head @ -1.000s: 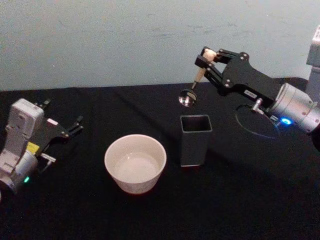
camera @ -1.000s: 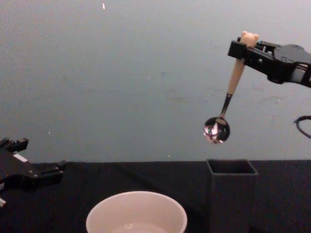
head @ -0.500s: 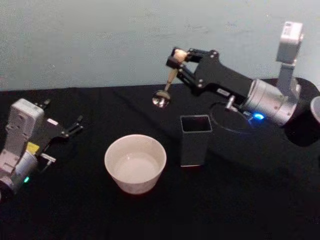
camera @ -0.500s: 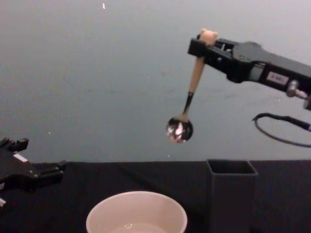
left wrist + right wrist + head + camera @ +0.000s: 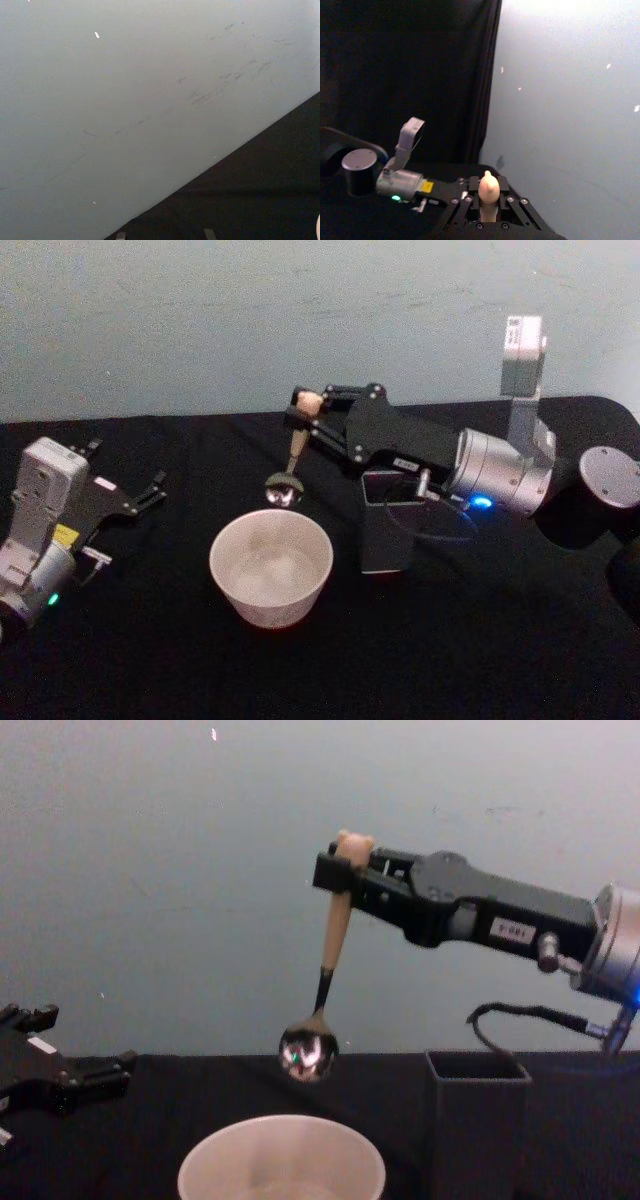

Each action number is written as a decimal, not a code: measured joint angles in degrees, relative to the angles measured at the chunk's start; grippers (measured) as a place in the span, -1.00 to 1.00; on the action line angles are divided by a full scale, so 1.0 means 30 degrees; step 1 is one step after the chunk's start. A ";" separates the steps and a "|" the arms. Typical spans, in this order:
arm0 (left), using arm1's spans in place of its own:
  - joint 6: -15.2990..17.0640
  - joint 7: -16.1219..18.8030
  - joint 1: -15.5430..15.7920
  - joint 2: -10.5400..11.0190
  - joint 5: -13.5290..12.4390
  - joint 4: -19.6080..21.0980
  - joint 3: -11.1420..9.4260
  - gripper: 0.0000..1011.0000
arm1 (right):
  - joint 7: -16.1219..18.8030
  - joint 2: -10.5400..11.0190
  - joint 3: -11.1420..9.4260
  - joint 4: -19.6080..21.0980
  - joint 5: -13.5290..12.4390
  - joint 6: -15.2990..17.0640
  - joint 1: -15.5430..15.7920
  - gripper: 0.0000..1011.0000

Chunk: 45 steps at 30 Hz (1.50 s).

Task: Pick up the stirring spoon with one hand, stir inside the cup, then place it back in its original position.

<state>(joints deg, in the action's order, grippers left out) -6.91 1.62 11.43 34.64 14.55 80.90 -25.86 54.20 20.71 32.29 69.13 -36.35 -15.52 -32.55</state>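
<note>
Black cloth tabletop [image 5: 150, 660], pale grey wall [image 5: 200, 320], peach-handled bear-topped metal spoon [image 5: 337, 920] near-vertical, bowl down above wide cream cup [image 5: 265, 600], right gripper [image 5: 345, 872] jaws clamping its top, left gripper [image 5: 125, 470] parked, jaws apart.

readable text: none | white label [image 5: 512, 929] on right arm: illegible

Slim peach-handled, bear-topped metal spoon [image 5: 295, 452] hangs above the wide cream-white round cup [image 5: 262, 606].
My right end effector [image 5: 307, 406] pinches its top, shiny bowl down; the tall dark grey square holder [image 5: 384, 542] stands beside the cup.
</note>
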 joint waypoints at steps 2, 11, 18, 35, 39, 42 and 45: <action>0.0000 0.0001 0.0000 0.0001 -0.0001 0.0000 0.0001 0.98 | 0.0093 0.0042 0.0195 0.0001 0.0003 0.0106 0.0026 -0.58; 0.0001 0.0001 0.0001 0.0000 0.0000 0.0000 0.0000 0.98 | 0.0259 0.0118 0.0903 -0.0281 0.0119 0.0380 0.0113 -0.58; 0.0001 0.0001 0.0000 0.0001 0.0000 0.0001 0.0000 0.98 | 0.0125 0.0033 0.1302 -0.0834 0.0506 0.0470 0.0124 -0.58; 0.0000 0.0001 0.0000 0.0000 0.0000 0.0000 0.0000 0.98 | 0.0140 -0.0555 0.1682 -0.2465 0.1052 0.0145 0.0034 -0.58; 0.0001 0.0001 0.0001 0.0000 0.0000 0.0001 0.0000 0.98 | 0.0135 -0.0651 0.1681 -0.2634 0.1124 0.0071 0.0015 -0.58; 0.0001 0.0001 -0.0001 0.0000 0.0000 0.0000 0.0000 0.98 | 0.0111 -0.0722 0.1664 -0.2709 0.1207 0.0022 0.0014 -0.58; 0.0001 0.0001 0.0001 0.0000 0.0000 0.0001 0.0000 0.98 | 0.0097 -0.0802 0.1642 -0.2830 0.1276 -0.0036 0.0000 -0.58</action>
<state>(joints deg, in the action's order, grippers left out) -6.91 1.62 11.43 34.65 14.55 80.90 -25.86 54.49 18.30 37.22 60.64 -32.53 -15.63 -32.55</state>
